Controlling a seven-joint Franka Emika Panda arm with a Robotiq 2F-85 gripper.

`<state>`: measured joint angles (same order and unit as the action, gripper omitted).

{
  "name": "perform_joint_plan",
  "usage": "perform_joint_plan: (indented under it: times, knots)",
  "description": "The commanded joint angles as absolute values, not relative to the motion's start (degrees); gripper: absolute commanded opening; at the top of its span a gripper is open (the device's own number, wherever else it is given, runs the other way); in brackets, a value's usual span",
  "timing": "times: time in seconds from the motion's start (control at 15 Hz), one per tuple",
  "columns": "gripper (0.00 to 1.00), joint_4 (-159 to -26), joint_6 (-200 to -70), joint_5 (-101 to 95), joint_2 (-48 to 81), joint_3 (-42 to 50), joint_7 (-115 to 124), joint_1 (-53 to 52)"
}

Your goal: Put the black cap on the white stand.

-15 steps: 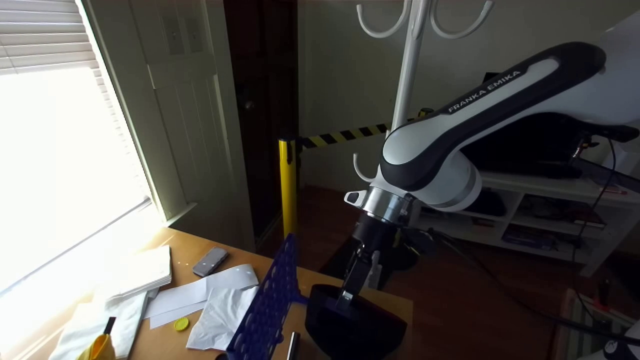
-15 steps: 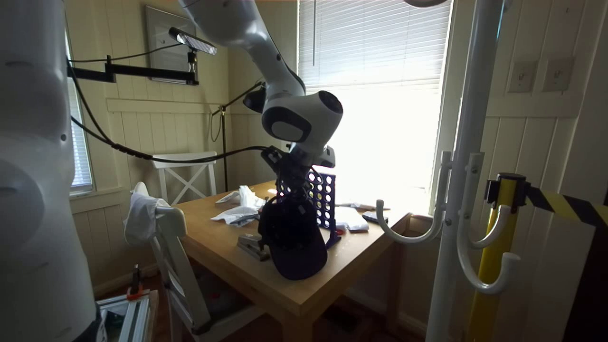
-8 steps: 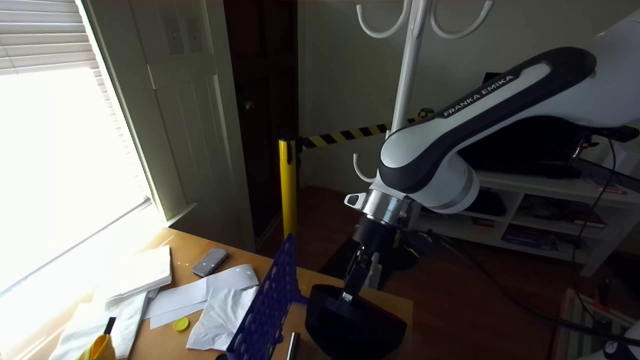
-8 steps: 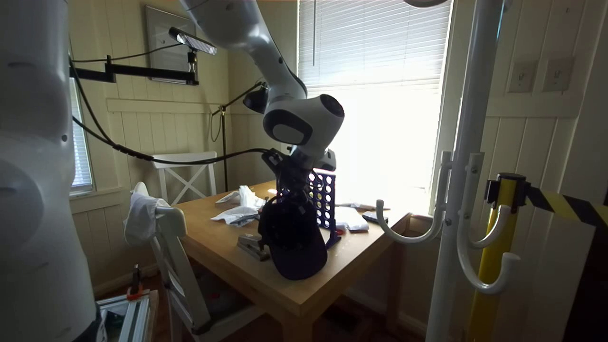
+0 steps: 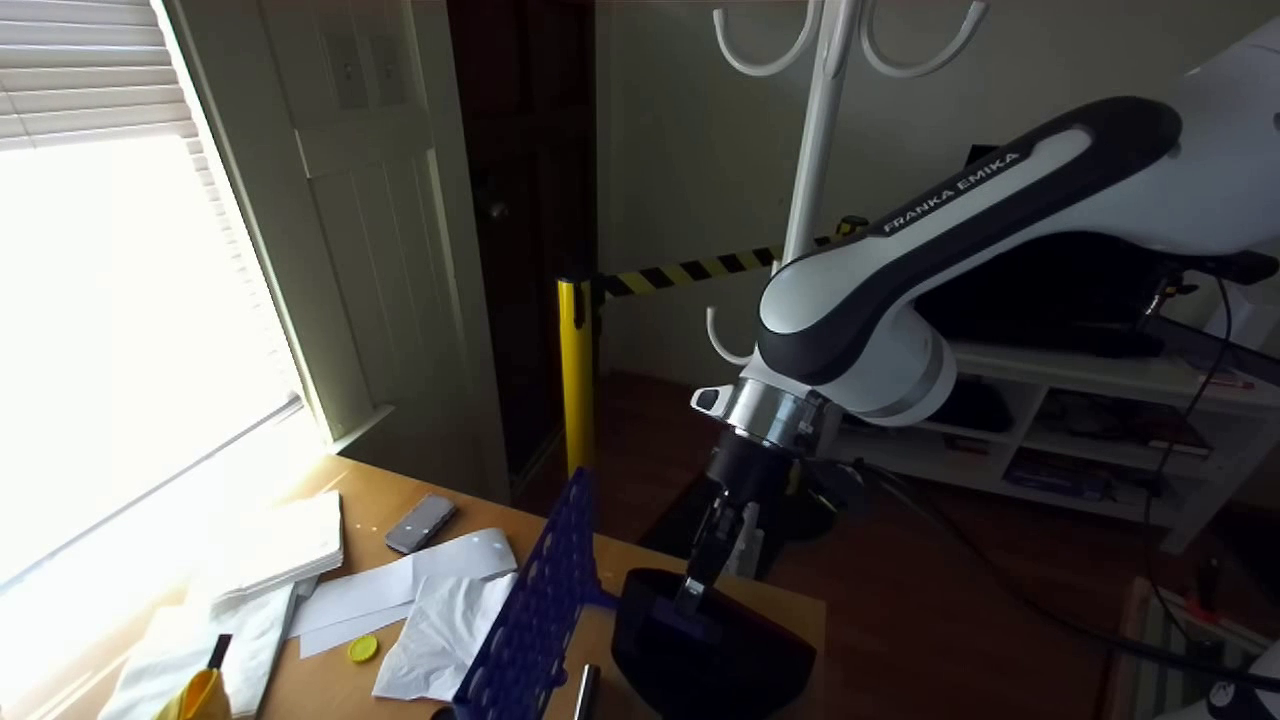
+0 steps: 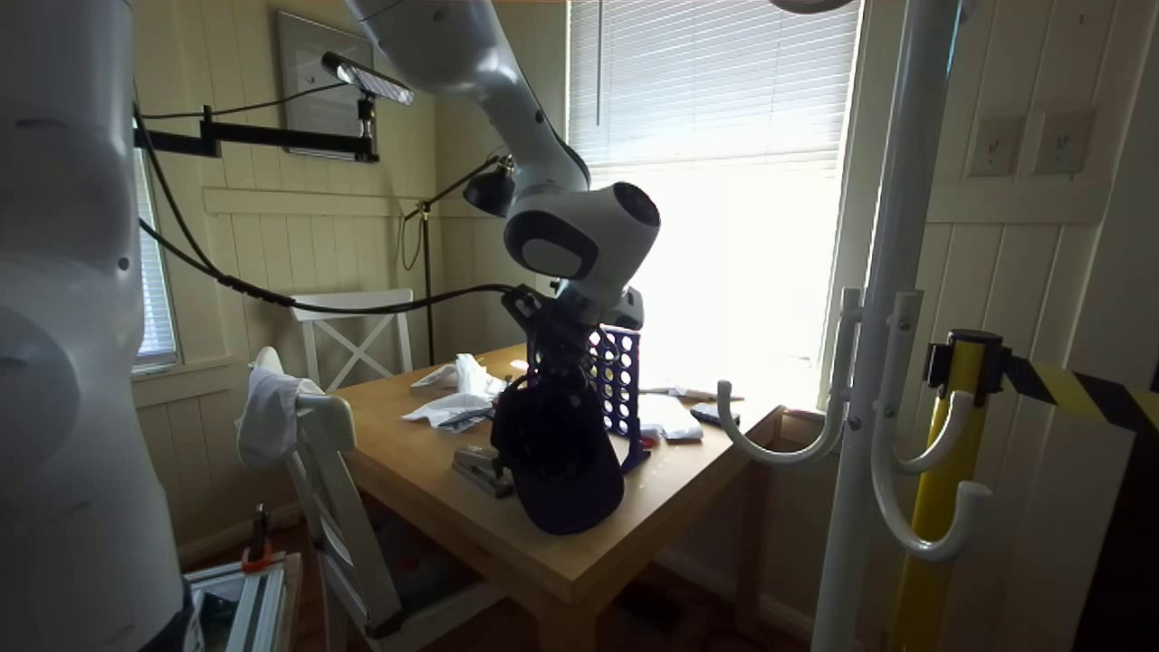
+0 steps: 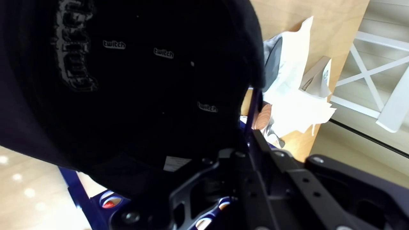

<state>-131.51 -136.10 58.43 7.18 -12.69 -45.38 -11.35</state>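
Note:
The black cap (image 5: 700,670) is at the near corner of the wooden table, its brim (image 6: 570,493) slanting down toward the edge. In the wrist view the hollow of the cap (image 7: 153,80) fills the left side, with small pale prints inside. My gripper (image 7: 244,143) has its fingers close together there, with the cap's thin rim running between them. One fingertip reaches inside the cap in an exterior view, where my gripper (image 5: 690,595) points down. The white stand (image 6: 892,226) rises beyond the table with curved hooks; its pole (image 5: 815,150) passes behind the arm.
A blue upright rack with holes (image 5: 545,600) stands right beside the cap. A stapler (image 6: 480,469) lies on the table (image 6: 652,516) near it, with papers and tissues (image 6: 453,407) farther off. A yellow post (image 6: 946,480) is behind the stand's hooks. A white chair (image 6: 335,480) touches the table's side.
My fingers have closed together at the cap's rim. The upper arm has sunk slightly, while the cap has barely shifted.

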Motion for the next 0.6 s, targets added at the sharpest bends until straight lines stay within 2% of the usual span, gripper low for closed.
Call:
perform_joint_plan:
  times: [0.0, 0.07, 0.2, 0.33, 0.53]
  knots:
    - [0.13, -130.22, -135.05, 60.35, 8.67, -12.73, -45.42, -10.83]
    - [0.16, -130.21, -135.03, 60.33, 8.77, -12.73, -45.40, -10.81]
    - [0.16, -130.12, -134.98, 60.35, 9.07, -12.75, -45.44, -10.77]
    - [0.05, -129.96, -134.72, 60.64, 9.39, -12.81, -45.69, -10.72]
    - [0.00, -129.40, -131.97, 63.02, 8.32, -12.90, -46.06, -10.30]
